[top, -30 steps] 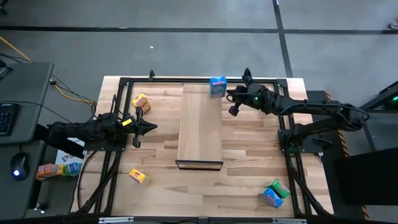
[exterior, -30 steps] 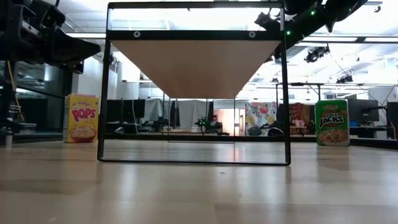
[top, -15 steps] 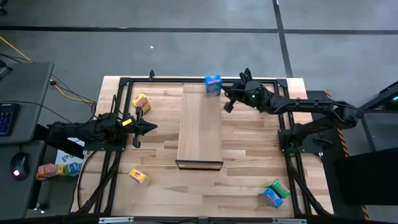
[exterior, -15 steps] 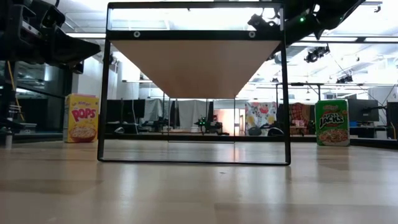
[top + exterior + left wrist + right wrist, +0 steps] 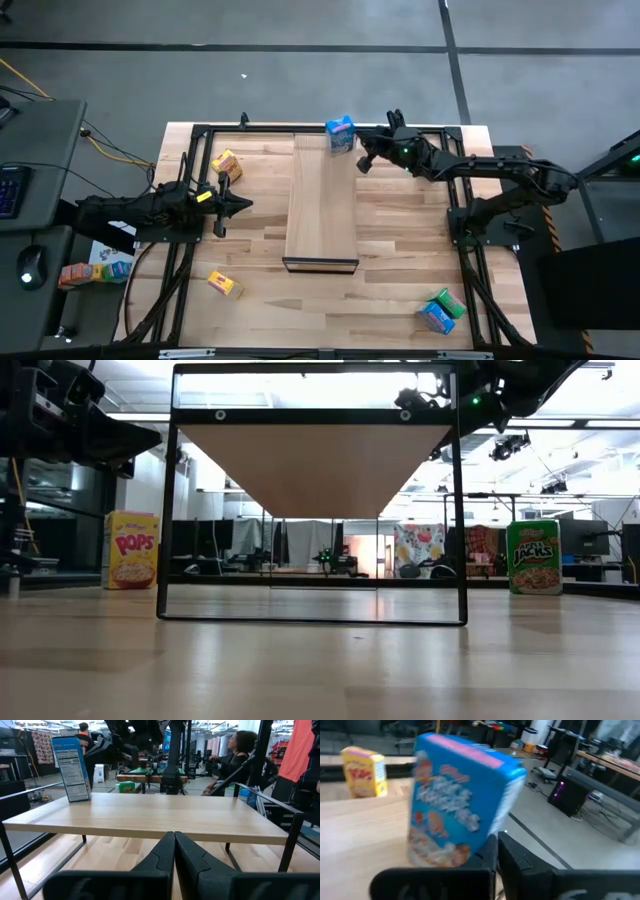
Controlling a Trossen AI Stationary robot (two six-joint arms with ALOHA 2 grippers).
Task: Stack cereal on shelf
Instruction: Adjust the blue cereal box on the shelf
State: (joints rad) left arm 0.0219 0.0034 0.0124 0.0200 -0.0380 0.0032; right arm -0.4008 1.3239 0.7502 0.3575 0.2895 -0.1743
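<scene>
A blue cereal box (image 5: pixel 340 133) stands on the far end of the pale shelf (image 5: pixel 322 200); it also shows in the left wrist view (image 5: pixel 70 767) and close up, tilted, in the right wrist view (image 5: pixel 460 805). My right gripper (image 5: pixel 357 148) is shut, just right of this box. My left gripper (image 5: pixel 238 205) is shut and empty, left of the shelf. Two yellow boxes (image 5: pixel 226 163) (image 5: pixel 224 284) lie on the tabletop at the left. A green box (image 5: pixel 450 302) and a second blue box (image 5: pixel 435 318) lie at the near right. My right gripper touches the blue box with its shut fingertips (image 5: pixel 495 851), at the box's narrow side near its bottom corner (image 5: pixel 487 834). The fingers come about level from the table's right. The box's bottom rests on the shelf's far end.
A black metal frame (image 5: pixel 200 130) carries the shelf above the tabletop and rings the work area. In the low view the shelf's underside (image 5: pixel 315 465) spans the frame, with a yellow box (image 5: pixel 132 549) and a green box (image 5: pixel 533 556) behind. People (image 5: pixel 240 750) show in the room beyond.
My right gripper has gone toward the table's left and far edges. The blue box has slid with it along the shelf's far end, from the far right corner toward the left.
</scene>
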